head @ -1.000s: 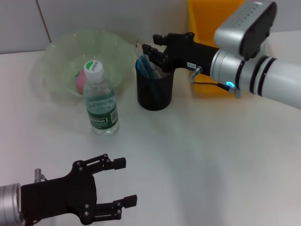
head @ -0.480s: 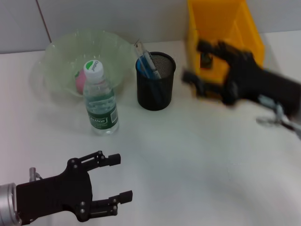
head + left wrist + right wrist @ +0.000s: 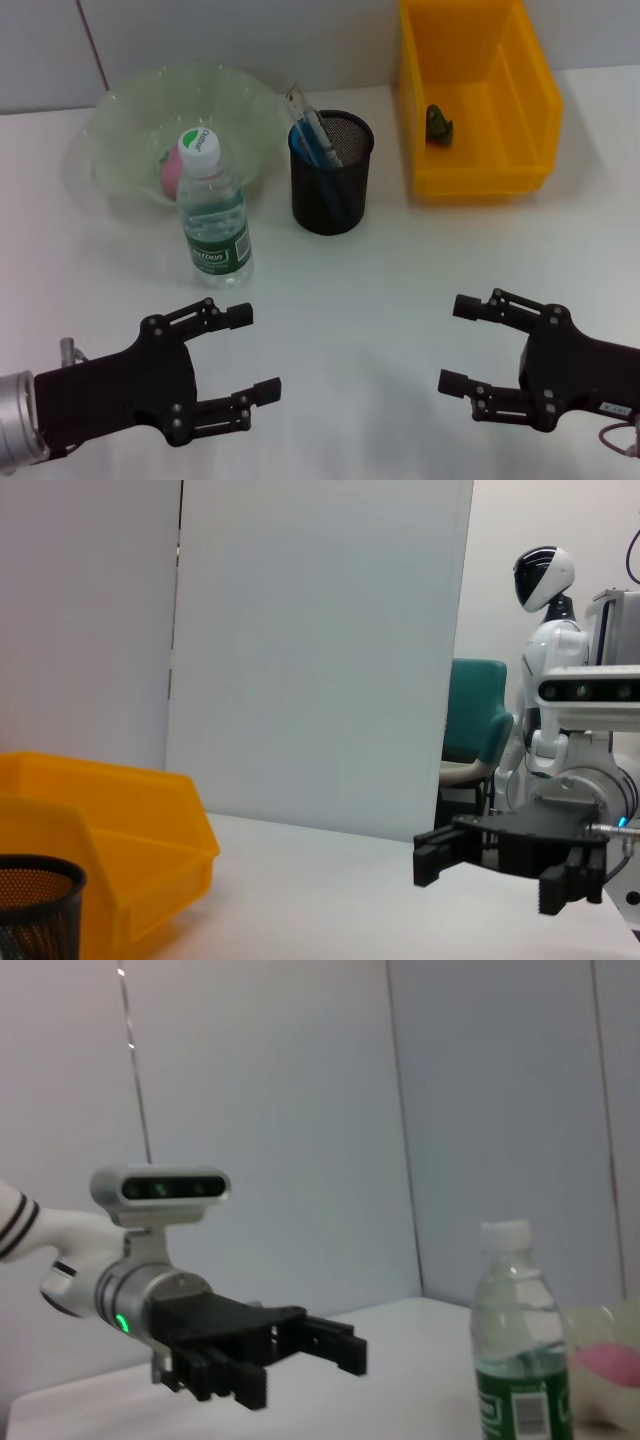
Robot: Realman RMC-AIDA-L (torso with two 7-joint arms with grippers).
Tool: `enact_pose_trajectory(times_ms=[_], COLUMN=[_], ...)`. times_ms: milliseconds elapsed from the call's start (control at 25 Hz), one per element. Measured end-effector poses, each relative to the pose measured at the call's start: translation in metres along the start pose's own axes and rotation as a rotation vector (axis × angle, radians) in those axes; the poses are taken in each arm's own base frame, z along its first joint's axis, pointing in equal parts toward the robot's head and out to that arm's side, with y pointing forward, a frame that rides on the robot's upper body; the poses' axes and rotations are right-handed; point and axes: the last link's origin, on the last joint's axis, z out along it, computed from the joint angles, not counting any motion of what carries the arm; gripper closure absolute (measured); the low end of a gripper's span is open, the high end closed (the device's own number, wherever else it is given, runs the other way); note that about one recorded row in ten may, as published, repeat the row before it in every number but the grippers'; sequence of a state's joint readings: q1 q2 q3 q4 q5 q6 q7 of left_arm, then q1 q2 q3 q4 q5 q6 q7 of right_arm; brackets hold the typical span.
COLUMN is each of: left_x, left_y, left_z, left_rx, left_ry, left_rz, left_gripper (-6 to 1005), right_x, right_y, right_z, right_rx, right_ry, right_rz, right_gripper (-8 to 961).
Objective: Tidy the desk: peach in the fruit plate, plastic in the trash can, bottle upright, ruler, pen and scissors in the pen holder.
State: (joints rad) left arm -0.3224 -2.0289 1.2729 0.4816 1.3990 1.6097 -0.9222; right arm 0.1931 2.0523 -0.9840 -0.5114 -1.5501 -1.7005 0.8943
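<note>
Resting: left gripper (image 3: 243,363) and right gripper (image 3: 462,345) both hover low over the near table, fingers spread, holding nothing.
Nearer arm: the water bottle (image 3: 213,210), upright, stands beyond the left gripper.
Peach: one (image 3: 172,173), in the fruit plate (image 3: 125,105).
Pen holder: one (image 3: 329,175), with stationery standing inside; exact count unclear.
Trash can: one yellow bin (image 3: 481,97), holding one dark crumpled plastic scrap (image 3: 438,124).
Judgement: nothing looks left loose.

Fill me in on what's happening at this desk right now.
Nothing is being handled. The left gripper and right gripper hover open and empty over the near table. The bottle stands upright, the peach sits in the fruit plate, stationery fills the pen holder, and a dark scrap lies in the yellow bin.
</note>
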Motion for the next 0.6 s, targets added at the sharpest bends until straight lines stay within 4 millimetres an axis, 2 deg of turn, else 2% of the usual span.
enact_pose_trajectory(times_ms=[600], left_x=[-0.0014], left_y=[0.0021], left_z=[0.0015], left_rx=[-0.004], left_ry=[0.0], left_rz=[-0.016], left_gripper=[181], right_x=[0.0062], right_y=[-0.0003], right_z=[0.0027], right_rx=[0.014], right_ry=[0.028], right_rz=[0.012], right_gripper=[130])
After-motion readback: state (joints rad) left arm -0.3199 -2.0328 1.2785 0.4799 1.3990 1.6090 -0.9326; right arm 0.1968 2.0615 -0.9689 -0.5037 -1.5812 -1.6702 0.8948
